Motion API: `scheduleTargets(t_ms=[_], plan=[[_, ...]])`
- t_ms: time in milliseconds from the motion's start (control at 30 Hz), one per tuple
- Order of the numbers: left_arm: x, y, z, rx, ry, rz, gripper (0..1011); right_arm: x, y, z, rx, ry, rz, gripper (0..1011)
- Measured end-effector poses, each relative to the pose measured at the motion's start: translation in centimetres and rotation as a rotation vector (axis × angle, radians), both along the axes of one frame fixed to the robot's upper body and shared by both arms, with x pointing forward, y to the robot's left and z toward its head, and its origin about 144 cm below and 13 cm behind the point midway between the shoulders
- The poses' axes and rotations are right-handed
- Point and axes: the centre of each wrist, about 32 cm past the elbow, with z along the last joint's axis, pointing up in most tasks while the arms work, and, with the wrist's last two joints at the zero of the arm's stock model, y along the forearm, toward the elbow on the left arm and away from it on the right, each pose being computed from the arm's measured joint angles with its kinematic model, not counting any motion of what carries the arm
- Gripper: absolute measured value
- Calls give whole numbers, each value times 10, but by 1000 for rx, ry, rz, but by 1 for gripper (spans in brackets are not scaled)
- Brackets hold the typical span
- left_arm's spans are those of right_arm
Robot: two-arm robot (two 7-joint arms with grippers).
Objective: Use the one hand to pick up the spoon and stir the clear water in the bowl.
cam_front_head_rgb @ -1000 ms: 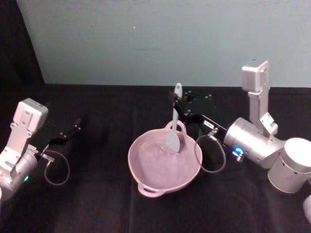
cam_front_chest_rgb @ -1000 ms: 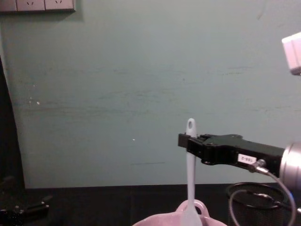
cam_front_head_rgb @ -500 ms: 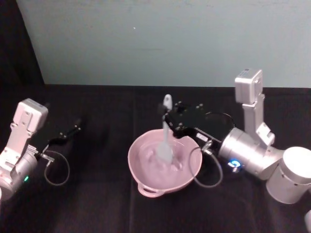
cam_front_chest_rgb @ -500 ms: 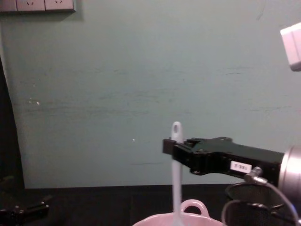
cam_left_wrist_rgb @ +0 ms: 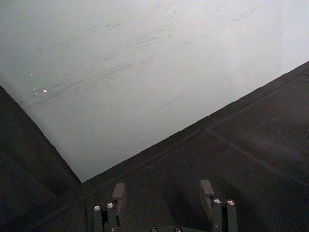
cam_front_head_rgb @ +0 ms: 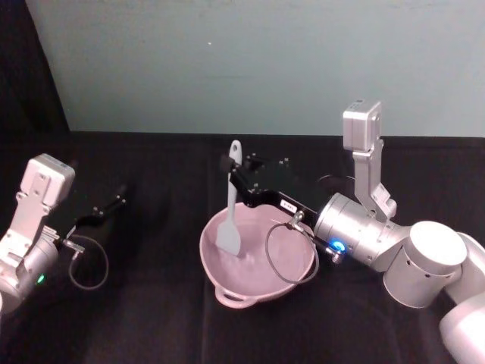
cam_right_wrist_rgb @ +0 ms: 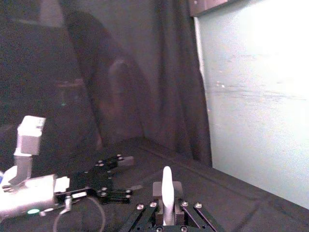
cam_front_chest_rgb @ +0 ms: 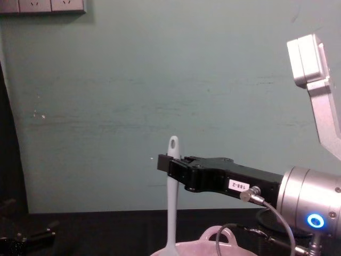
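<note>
Right hand (cam_front_head_rgb: pixel 232 168): my jaws grip the spoon (cam_front_head_rgb: pixel 229 236) handle near its top.
Spoon: upright, head inside the bowl (cam_front_head_rgb: pixel 250 294).
Left hand (cam_front_head_rgb: pixel 115 203): near the left edge of the table (cam_front_head_rgb: pixel 167 326), jaws wide.

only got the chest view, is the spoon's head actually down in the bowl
observer: Yes. In the head view the right hand holds the spoon with its head inside the bowl, left of centre.
operator: left hand holding anything
observer: No. Its wrist view shows the left hand open, with nothing between its fingers.
operator: is it near the bowl
observer: No. The head view puts it well off to the bowl's left, not touching it.
</note>
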Motion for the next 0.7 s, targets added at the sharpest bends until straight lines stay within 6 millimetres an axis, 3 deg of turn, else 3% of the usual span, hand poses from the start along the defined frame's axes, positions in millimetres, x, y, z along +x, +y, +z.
scheduleTargets(t_ms=[300,467,700], plan=[[0,0,0,0,0,0,1005,11,-23,2,-17,-15,-95,121],[0,0,0,0,0,0,1005,9,-41,6,-44,-36,-148,121],[0,0,0,0,0,0,1005,1,-47,7,-70,-42,-147,121]])
